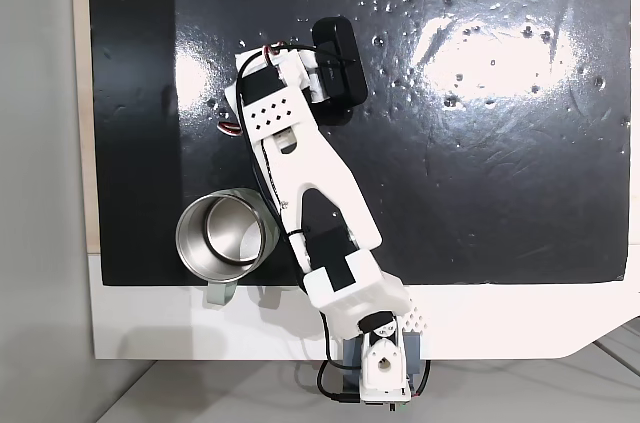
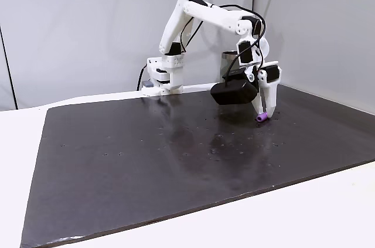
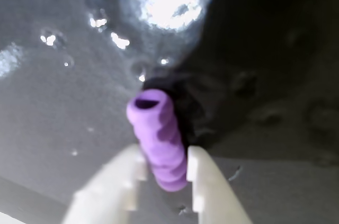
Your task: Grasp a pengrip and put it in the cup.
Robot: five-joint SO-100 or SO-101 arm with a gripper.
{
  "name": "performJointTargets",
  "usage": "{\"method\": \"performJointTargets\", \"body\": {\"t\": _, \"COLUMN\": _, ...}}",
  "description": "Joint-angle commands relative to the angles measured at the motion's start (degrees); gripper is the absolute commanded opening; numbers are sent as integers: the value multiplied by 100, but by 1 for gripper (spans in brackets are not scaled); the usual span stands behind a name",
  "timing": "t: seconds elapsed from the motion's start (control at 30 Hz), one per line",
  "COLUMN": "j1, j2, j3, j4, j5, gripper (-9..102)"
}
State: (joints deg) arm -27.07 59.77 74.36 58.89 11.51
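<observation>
grasp looks done, drop-off not — the gripper [image 3: 163,173] is clamped on the pengrip [image 3: 157,136], white fingers [image 3: 197,173] pressing both sides of its lower end in the wrist view. in a fixed view the pengrip [image 2: 262,117] sits at the fingertips right down at the dark mat [image 2: 146,160]; can't tell if it is lifted clear or touching yet. the cup [image 1: 221,234] stands empty at the near left edge of the mat, well apart from the gripper, beside the arm's [image 1: 310,193] lower link. left to do, by my read: lift, swing back to the cup, let go over its mouth.

view differences: the wrist view gives the actual hold — ribbed purple tube, open end toward the camera, pinched between both fingers. the side fixed view shows height and the gripper [image 2: 262,114] tip on the mat, plus the mat on the white desk [image 2: 328,213], but the cup's steel wall [image 2: 230,63] is just partly seen behind the arm. the top-down fixed view shows the cup's inside and handle and the mat layout, while there the white gripper body [image 1: 338,61] covers the fingertips and pengrip.
</observation>
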Motion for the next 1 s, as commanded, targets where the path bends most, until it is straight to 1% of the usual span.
{"method": "performJointTargets", "body": {"t": 0.0, "j1": -105, "j2": 26, "j3": -237, "j4": 167, "j5": -53, "gripper": 0}}
{"method": "performJointTargets", "body": {"t": 0.17, "j1": -70, "j2": 211, "j3": -220, "j4": 369, "j5": 62, "gripper": 0}}
{"method": "performJointTargets", "body": {"t": 0.37, "j1": -237, "j2": 1415, "j3": -272, "j4": 835, "j5": 18, "gripper": 0}}
{"method": "performJointTargets", "body": {"t": 0.6, "j1": -809, "j2": 3041, "j3": -422, "j4": 1547, "j5": -316, "gripper": 0}}
{"method": "performJointTargets", "body": {"t": 0.97, "j1": -1819, "j2": 4359, "j3": -439, "j4": 2672, "j5": -984, "gripper": 0}}
